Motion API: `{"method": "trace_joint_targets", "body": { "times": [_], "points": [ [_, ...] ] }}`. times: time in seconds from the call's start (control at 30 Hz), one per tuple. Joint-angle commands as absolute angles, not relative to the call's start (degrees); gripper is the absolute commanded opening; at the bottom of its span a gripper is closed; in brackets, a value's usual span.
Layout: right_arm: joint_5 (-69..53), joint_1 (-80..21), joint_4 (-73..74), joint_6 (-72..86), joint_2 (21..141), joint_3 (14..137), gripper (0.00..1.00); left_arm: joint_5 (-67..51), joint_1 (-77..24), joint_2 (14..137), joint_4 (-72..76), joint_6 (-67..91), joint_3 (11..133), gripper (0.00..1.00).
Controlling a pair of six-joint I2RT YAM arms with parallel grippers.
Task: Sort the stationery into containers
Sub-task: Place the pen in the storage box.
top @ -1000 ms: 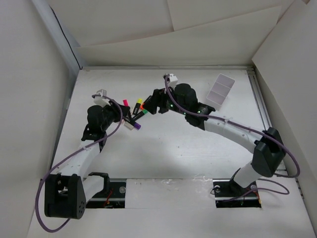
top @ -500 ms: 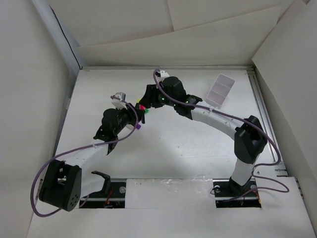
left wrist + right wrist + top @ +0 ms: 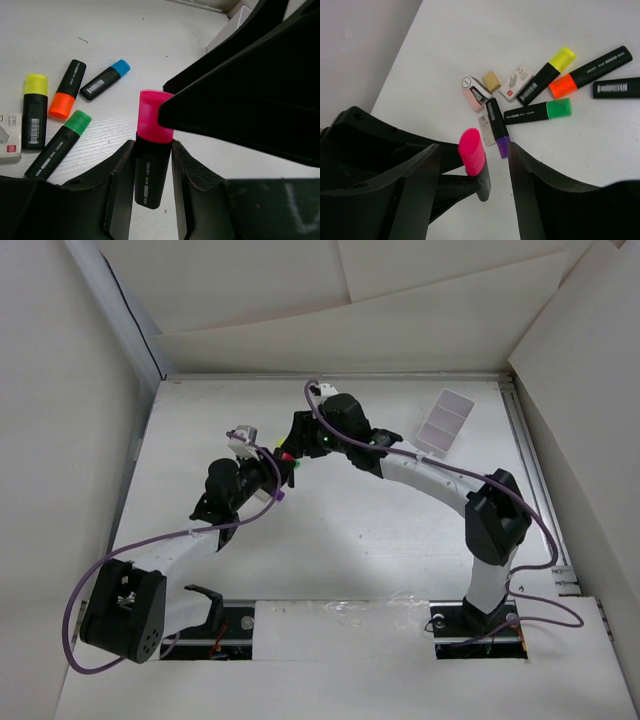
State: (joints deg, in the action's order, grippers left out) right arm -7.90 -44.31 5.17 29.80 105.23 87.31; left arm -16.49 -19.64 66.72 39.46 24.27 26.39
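Top external view: the left arm (image 3: 165, 550) rises from its near-left base and reaches up and to the right. The right arm (image 3: 440, 480) bends at an elbow on the right side and arcs leftward across the surface (image 3: 350, 550). The two pincers meet tip to tip left of centre, toward the far side. Left wrist view: the left pincer (image 3: 151, 146) is clamped on the black body of a pink-capped marker (image 3: 155, 117), cap pointing away from the wrist and lifted off the surface. Right wrist view: the right pincer (image 3: 472, 148) is spread wide with the pink cap between its fingers, a gap showing on each side. Under the pincers lie the yellow-capped marker (image 3: 35, 112), orange-capped marker (image 3: 67, 97), blue-capped marker (image 3: 105, 81), green-capped marker (image 3: 59, 145) and purple-capped marker (image 3: 497, 127), close together. Beside them are a small stapler (image 3: 472, 93), an eraser (image 3: 491, 81) and a staple box (image 3: 517, 82). The tray (image 3: 444, 422) sits near the far-right corner, well apart from both pincers, and only the right forearm crosses the bare surface between them. White walls (image 3: 70, 390) border the left, far and right edges.
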Motion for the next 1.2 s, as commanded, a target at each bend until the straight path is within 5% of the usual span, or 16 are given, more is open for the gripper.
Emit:
{"method": "trace_joint_targets", "body": {
  "times": [0.0, 0.3, 0.57, 0.93, 1.17],
  "points": [
    [-7.03, -44.65, 5.36, 30.32, 106.17, 88.86, 0.62, -18.72, -19.42, 66.01, 44.3, 23.55, 28.74, 0.11],
    [-7.65, -44.65, 5.36, 30.85, 107.93, 90.01, 0.4, -20.13, -19.42, 66.01, 44.3, 23.55, 28.22, 0.11],
    [-7.92, -44.65, 5.36, 31.38, 107.4, 88.78, 0.04, -20.13, -19.42, 66.62, 44.3, 24.08, 28.21, 0.15],
    [-1.85, -40.44, 5.36, 31.38, 103.8, 88.24, 0.01, -24.17, -19.42, 66.45, 40.69, 24.08, 30.94, 0.46],
    [5.26, -31.39, 5.36, 31.38, 98.18, 86.92, 0.0, -20.13, -19.42, 64.16, 40.69, 25.31, 29.18, 0.49]
  ]
}}
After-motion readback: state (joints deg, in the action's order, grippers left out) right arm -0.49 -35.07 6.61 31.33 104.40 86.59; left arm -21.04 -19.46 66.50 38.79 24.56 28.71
